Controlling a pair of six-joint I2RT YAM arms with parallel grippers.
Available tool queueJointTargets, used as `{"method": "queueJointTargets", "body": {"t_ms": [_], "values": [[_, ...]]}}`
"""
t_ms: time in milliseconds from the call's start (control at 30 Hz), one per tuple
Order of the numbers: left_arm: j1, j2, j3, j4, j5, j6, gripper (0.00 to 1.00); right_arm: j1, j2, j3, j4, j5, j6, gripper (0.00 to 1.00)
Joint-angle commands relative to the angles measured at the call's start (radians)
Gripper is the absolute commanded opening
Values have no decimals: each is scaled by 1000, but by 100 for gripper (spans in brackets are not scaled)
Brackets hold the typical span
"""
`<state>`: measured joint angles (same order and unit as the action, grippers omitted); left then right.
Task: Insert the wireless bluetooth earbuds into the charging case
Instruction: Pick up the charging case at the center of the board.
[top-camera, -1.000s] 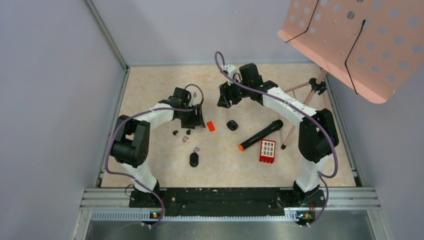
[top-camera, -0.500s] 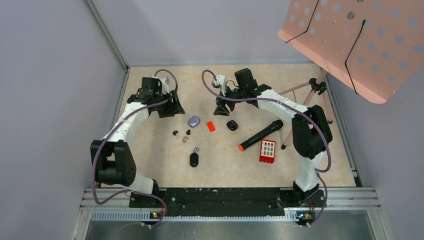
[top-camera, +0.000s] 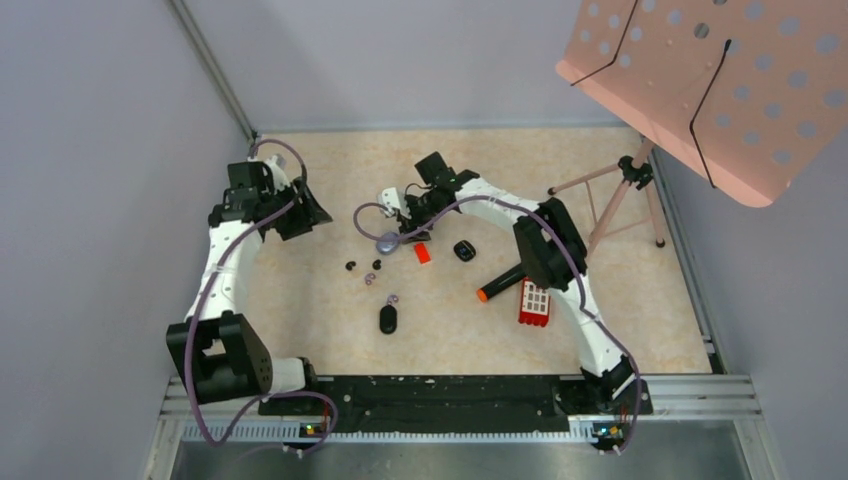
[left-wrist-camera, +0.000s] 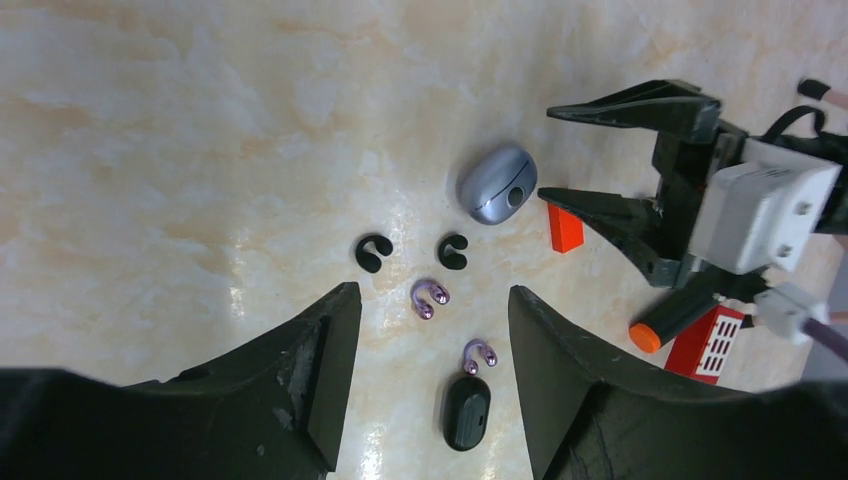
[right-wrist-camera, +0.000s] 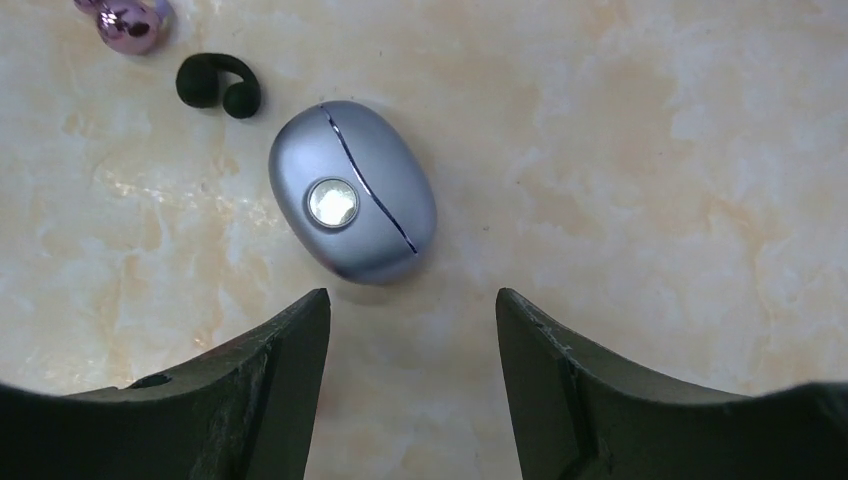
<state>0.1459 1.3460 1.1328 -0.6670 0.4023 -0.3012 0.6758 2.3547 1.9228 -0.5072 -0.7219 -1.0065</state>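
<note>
No legible text or markings

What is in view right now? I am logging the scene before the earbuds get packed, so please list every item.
black earbuds: two, black, mid-table, side by side
purple earbuds: two, pale purple, nearer the arm bases than the black pair
grey case: one, silvery blue-grey, shut, just ahead of the right gripper
black oval item: one, black, beside the nearer purple earbud
second black oval item: one, black, right of the small red block
small red block: one, red, right of the grey case
flashlight: one, black with orange tip, partly under the right arm
red grid block: one, red and white, beside the flashlight
music stand: one, pink, far right
table: one, beige marbled
left gripper: black, open, empty, far left
right gripper: black, open, empty
</note>
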Motion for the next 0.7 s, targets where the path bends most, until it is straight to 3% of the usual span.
{"method": "queueJointTargets", "body": {"t_ms": [0,400,667], "values": [[52,-54,-14,1,37,-20,61,23,62,140,-109,13,-130,62],[101,-39,-26,18,65,-37,59,79,145,232,-305,-25,-252,65],[106,-24,-37,42,95,-53,58,80,147,241,-358,-8,-258,61]]}}
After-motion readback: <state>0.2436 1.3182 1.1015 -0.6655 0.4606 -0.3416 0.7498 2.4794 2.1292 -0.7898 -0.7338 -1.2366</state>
